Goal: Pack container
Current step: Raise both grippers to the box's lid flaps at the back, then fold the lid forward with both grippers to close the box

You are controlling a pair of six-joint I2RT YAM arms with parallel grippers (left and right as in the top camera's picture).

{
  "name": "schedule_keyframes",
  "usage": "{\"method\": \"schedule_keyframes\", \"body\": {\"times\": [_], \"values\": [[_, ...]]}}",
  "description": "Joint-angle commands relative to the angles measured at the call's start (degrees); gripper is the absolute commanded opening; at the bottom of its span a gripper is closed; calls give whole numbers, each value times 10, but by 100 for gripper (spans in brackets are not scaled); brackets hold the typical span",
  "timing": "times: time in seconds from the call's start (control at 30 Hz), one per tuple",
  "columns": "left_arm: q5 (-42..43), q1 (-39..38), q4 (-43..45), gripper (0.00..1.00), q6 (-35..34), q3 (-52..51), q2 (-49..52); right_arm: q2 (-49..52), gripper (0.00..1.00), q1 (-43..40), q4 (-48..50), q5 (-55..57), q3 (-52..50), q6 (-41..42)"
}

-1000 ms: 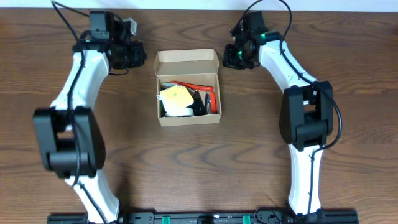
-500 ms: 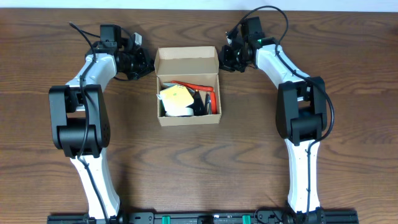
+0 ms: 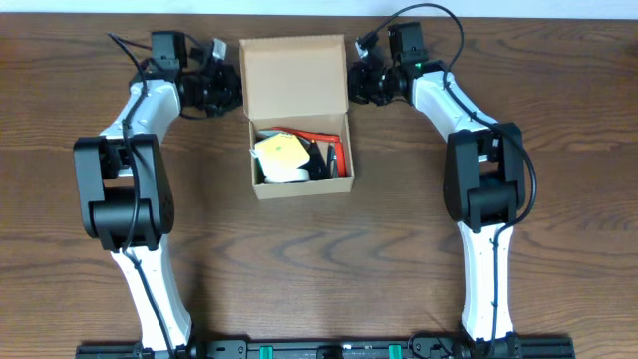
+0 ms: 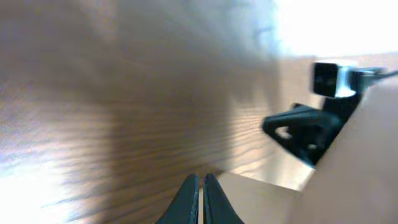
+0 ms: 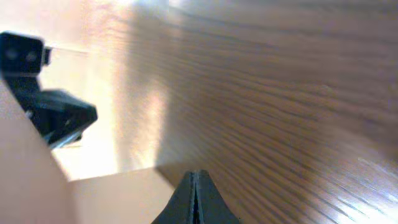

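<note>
The small rectangular tan-brown cardboard container point(image 3: 302, 189) is seen at the middle of the dark brown wooden table point(image 3: 319, 259), toward its far edge. Its hinged flap lid point(image 3: 294, 75) is held up and open, its plain inner face turned to the overhead camera. Inside, a flat yellow piece point(image 3: 280, 152) is laid over a white object point(image 3: 284, 177), with a thin red strip point(image 3: 319, 137) along the far and right walls and some small black items point(image 3: 324, 165) packed between them.

The flap lid is flanked on both sides. The left gripper point(image 3: 231, 92) is placed just beside its left edge and the right gripper point(image 3: 355, 86) just beside its right edge, each pointed inward at the cardboard. In the left wrist view the fingers point(image 4: 189, 196) are pressed together with tan cardboard just under their tips. The right wrist view shows the same, with fingers point(image 5: 186, 199) closed on nothing. Contact with the flap looks likely, though through the blur it cannot be confirmed.
</note>
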Motion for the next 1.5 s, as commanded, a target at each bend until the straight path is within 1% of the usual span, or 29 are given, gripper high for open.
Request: {"method": "schedule_keyframes", "body": {"times": [0.0, 0.1, 0.3, 0.43, 0.53, 0.6, 0.7, 0.8, 0.93, 1.07, 1.2, 1.33, 1.47], "values": [[63, -3, 1, 6, 14, 40, 9, 3, 1, -9, 21, -88, 8, 8], [70, -3, 1, 6, 16, 52, 1, -2, 2, -12, 28, -105, 17, -2], [71, -3, 0, 6, 37, 52, -30, -37, 1, -13, 27, -103, 20, -39], [70, -4, -21, 6, 70, 52, -59, -69, 1, -12, 15, -97, 20, -68], [66, -4, -51, 6, 108, 52, -87, -98, 1, -12, -24, -70, 20, -102], [54, -6, -82, 6, 132, 52, -106, -119, 1, -10, -62, -54, 20, -135], [17, -14, -162, 6, 201, 52, -136, -150, 1, 1, -144, -10, 20, -196], [-64, -33, -263, 6, 271, 52, -160, -175, 1, 19, -233, 66, 20, -252], [-148, -63, -366, 6, 327, 52, -181, -202, 1, 44, -333, 157, 20, -309], [-217, -88, -430, 6, 341, 52, -198, -230, 1, 63, -386, 224, 20, -323], [-259, -104, -471, 6, 341, 52, -206, -256, 1, 76, -413, 252, 20, -322], [-276, -109, -487, 6, 341, 40, -207, -262, 2, 85, -445, 260, 18, -322], [-275, -113, -477, 6, 338, 7, -206, -262, 1, 98, -463, 259, -6, -322]]}}
